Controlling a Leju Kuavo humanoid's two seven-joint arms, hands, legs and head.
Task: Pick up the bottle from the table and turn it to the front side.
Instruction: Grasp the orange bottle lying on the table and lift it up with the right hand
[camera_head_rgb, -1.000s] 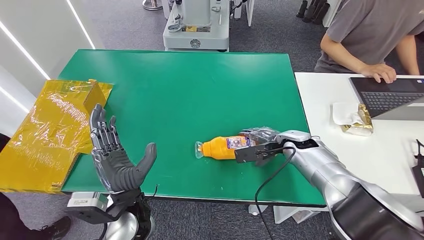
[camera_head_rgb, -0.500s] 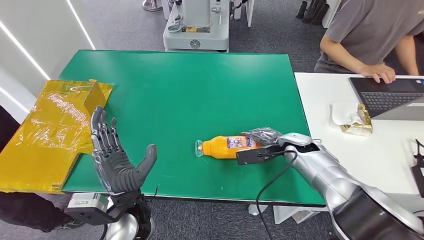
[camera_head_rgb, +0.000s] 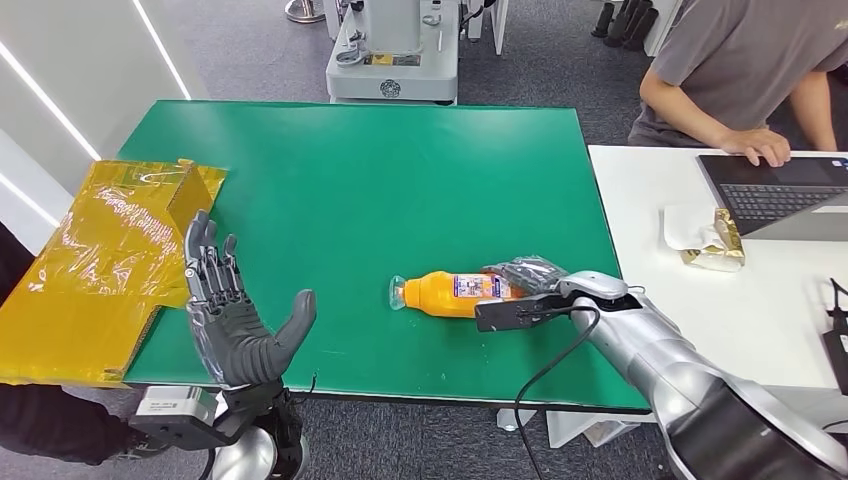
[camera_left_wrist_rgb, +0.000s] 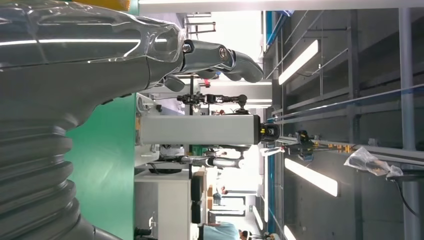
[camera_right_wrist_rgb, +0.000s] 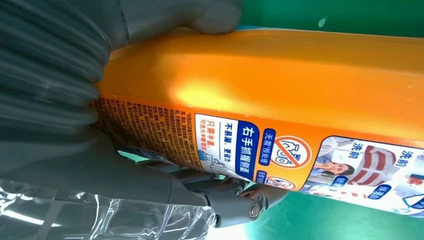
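vs. the picture a second ago: the bottle (camera_head_rgb: 450, 294) lies almost where it lay, on its side on the green table (camera_head_rgb: 400, 170), near the front edge and right of middle; the right hand (camera_head_rgb: 525, 285) has slid slightly nearer the front edge with the bottle's base end. left hand (camera_head_rgb: 235, 310) has barely moved

materials/shapes: bottle is glossy orange plastic, long and flattish, with a clear cap end pointing to the robot's left. its label carries a blue and white panel with chinese print and small pictures, seen close in the right wrist view (camera_right_wrist_rgb: 280, 100). table top is matte green with a few pale specks. a box covered in crinkled yellow tape lies over the table's left edge, shiny and wrinkled. a white table (camera_head_rgb: 700, 310) stands just beside the green one; a person (camera_head_rgb: 750, 70) sits there, one hand on a laptop (camera_head_rgb: 780, 190). a gold-wrapped packet (camera_head_rgb: 715, 245) lies on it

hands: right hand grips the bottle's base end, thick grey thumb (camera_right_wrist_rgb: 200, 15) pressed on one side, dark fingers (camera_right_wrist_rgb: 240, 200) curled under the label side. left hand is raised at the front left, palm open, fingers spread, holding nothing
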